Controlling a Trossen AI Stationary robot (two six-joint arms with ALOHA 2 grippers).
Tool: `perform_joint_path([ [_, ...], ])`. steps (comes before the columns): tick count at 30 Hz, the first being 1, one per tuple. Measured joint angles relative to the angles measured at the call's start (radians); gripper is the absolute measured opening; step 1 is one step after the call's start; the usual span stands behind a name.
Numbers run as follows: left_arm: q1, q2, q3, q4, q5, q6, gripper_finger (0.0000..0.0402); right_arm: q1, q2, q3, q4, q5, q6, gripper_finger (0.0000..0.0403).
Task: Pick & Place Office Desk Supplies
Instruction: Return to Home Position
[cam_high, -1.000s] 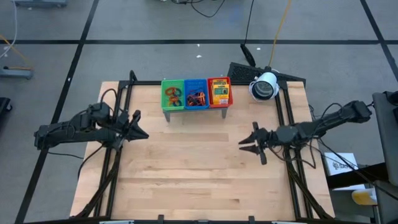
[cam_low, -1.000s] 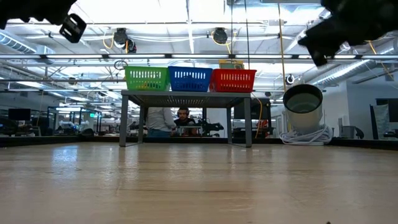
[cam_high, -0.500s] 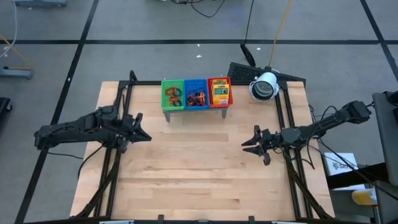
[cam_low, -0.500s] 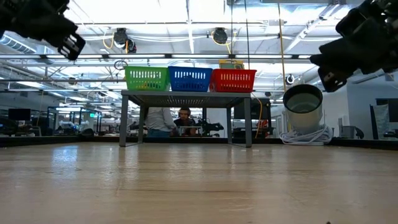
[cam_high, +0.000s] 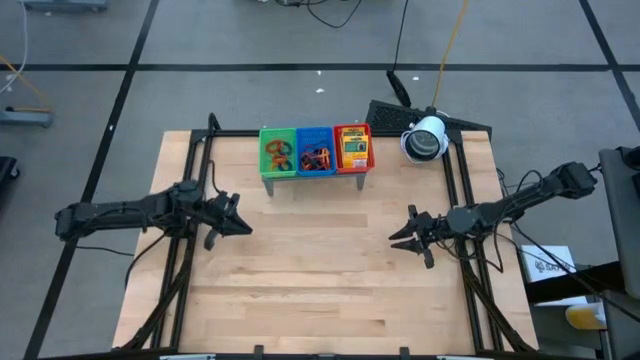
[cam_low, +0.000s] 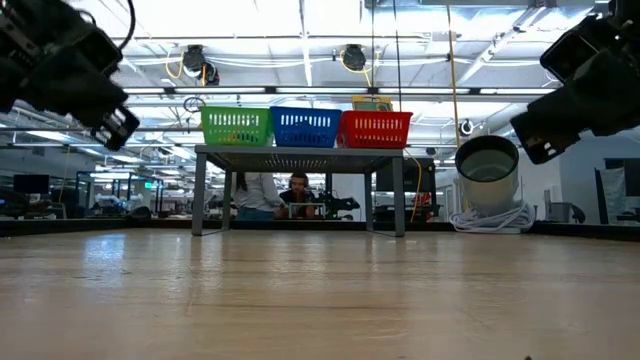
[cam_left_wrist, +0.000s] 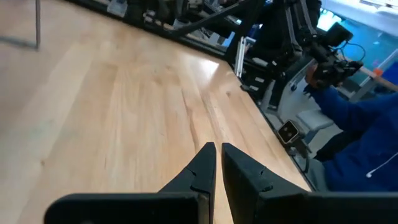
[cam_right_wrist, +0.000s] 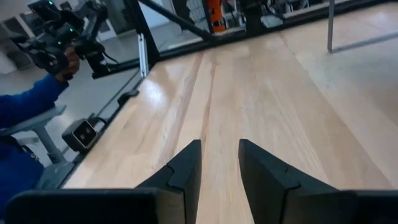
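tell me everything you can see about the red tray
The red tray is a small rectangular plastic basket with slotted walls, seen in the low view. It sits upright at the right end of a row of three, touching the blue tray, on a grey metal shelf at the table's far edge. Inside lies a yellow packet with dark print. Neither gripper is near it.

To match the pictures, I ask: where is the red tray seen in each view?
High view: red tray, rightmost of three, at the table's far edge.
Low view: red tray, rightmost on the grey shelf.
Left wrist view: not in it.
Right wrist view: not in it.
Shared landmark: blue tray beside it.
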Motion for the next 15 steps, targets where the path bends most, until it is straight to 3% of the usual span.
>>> perform_joint_path([
  [5,0.0,0.0,-0.091,0.091,-0.001,-0.018,0.0033,0.0,0.0,-0.001,-0.01,0.001,0.006,0.01],
  [15,-0.002,0.009,-0.1,0.126,-0.017,0.201,0.0033,0.0,0.0,-0.002,-0.025,0.002,-0.041,0.01],
])
